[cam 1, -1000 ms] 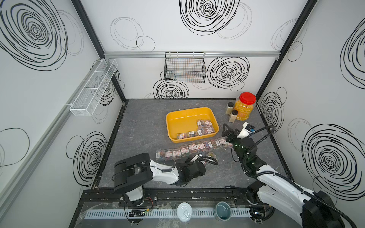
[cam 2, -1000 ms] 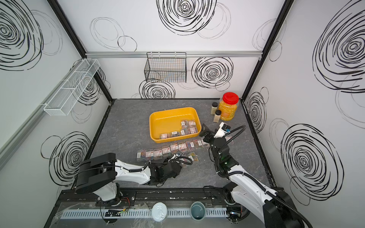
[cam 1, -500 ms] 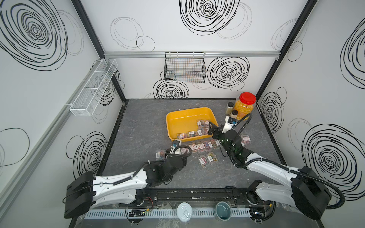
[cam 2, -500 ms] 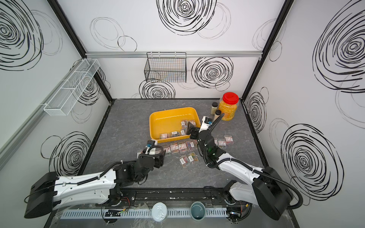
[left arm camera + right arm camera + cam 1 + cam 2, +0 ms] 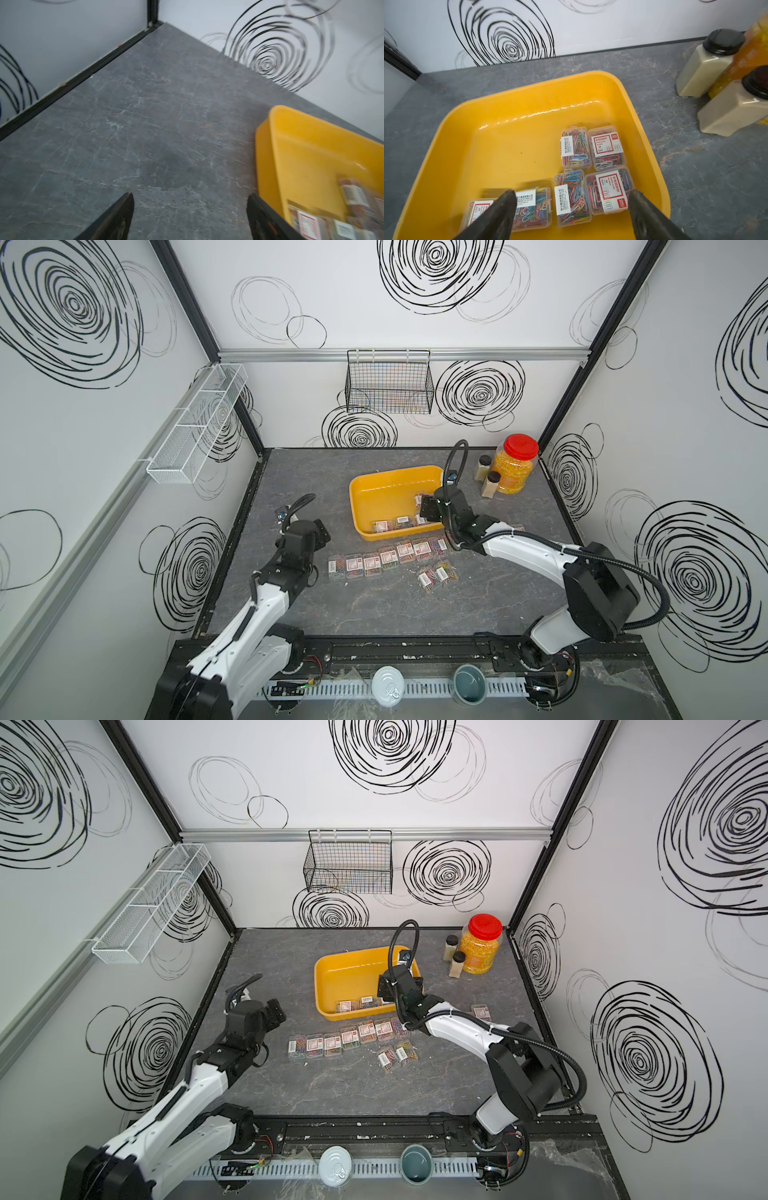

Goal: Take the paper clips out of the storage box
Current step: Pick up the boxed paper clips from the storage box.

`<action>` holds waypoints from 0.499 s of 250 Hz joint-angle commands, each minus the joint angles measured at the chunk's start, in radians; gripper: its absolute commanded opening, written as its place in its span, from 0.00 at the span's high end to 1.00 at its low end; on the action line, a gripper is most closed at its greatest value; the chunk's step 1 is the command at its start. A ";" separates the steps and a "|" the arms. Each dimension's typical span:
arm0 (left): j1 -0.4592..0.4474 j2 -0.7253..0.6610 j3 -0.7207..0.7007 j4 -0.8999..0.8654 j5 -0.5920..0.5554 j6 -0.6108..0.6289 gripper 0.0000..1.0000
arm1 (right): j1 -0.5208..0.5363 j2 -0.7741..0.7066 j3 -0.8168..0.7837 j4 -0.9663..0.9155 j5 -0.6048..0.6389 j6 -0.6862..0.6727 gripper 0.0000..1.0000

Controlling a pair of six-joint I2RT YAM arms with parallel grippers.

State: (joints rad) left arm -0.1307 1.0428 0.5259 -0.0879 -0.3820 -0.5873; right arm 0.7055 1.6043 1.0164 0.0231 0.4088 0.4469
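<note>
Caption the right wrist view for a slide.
Open right gripper above clear plastic cases of multicoloured paper clips in the shallow yellow-orange plastic tray.

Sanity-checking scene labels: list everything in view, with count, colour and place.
storage box: 1, yellow-orange, mid-table
paper clip cases in box: 6 visible, clear, multicoloured clips, front-right part
paper clip cases on table: about 10, same kind; a row in front of the box, two nearer the front, one off to the right
jar: 1, red lid, yellow contents, far right corner
small bottles: 2, black caps, beige contents, beside the jar
wire basket: 1, black, back wall
mesh rack: 1, white, left wall
can: 1, white, front rail
cup: 1, grey-blue, front rail
table: 1, grey
left tool: open, empty, over bare table
right tool: open, above the cases in the box
</note>
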 commanded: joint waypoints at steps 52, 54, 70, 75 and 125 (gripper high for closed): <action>0.076 0.146 -0.007 0.052 0.029 -0.034 0.16 | -0.011 0.203 0.193 -0.204 -0.111 -0.031 0.18; 0.075 0.137 -0.014 0.059 0.030 -0.033 0.16 | -0.010 0.206 0.197 -0.204 -0.114 -0.032 0.17; 0.068 0.061 -0.064 0.098 0.028 -0.031 0.14 | -0.011 0.233 0.215 -0.200 -0.135 -0.035 0.18; 0.065 0.037 -0.077 0.102 0.019 -0.034 0.13 | -0.012 0.242 0.222 -0.199 -0.140 -0.036 0.18; -0.005 -0.067 -0.122 0.105 -0.088 -0.043 0.05 | -0.029 0.311 0.308 -0.259 -0.181 -0.036 0.18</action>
State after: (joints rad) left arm -0.0963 0.9913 0.4137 -0.0345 -0.3855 -0.6178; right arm 0.6903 1.8877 1.2606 -0.1696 0.2668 0.4206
